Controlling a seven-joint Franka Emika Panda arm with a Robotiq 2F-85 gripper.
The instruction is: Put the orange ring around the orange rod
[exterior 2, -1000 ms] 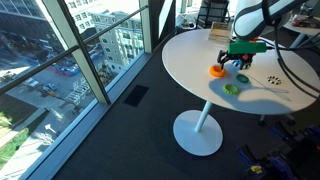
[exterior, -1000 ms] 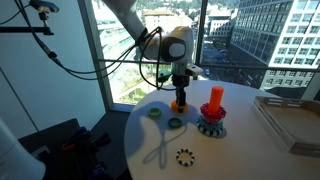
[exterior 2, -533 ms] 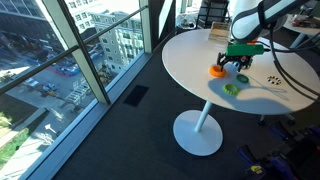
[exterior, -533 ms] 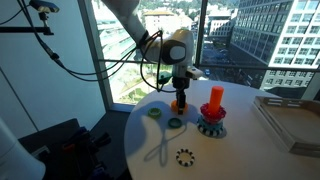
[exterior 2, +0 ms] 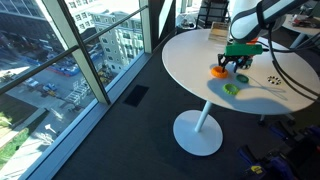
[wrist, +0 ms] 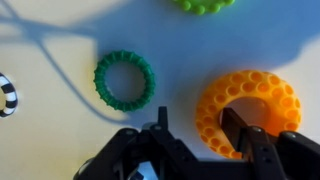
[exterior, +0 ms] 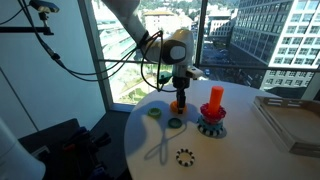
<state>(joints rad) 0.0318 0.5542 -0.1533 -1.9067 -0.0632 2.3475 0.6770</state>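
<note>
At the left edge of the wrist view you have a black ring [wrist: 5,95], half cut off. Next comes the green ring [wrist: 125,80], flat on the desk [wrist: 60,40], and a yellow-green ring [wrist: 208,5] just shows at the top edge. Right of the green ring and apart from it lies the orange ring [wrist: 250,100], also flat on the desk. Your gripper [wrist: 197,135] is closing, its jaws still apart. One finger [wrist: 160,135] is over bare desk between the green and orange rings and the other is at the orange ring's hole. That puts the ring's wall between them unpinched, though you cannot tell whether either finger touches it. In an exterior view, from the left, the yellow-green ring [exterior: 155,113] and the green ring [exterior: 175,123] lie near each other. A thin shadow [exterior: 158,145] loops in front of them, and the black ring [exterior: 184,156] lies nearer the camera. Just right of the green ring, the gripper [exterior: 180,95] hangs straight down over the orange ring [exterior: 178,106]. Further right, near but apart, the rod [exterior: 216,97] stands upright on its toothed base [exterior: 211,127]. In an exterior view the orange ring [exterior 2: 217,71] shows at the left of the gripper [exterior 2: 237,65], with the yellow-green ring [exterior 2: 232,89] nearer the camera.
</note>
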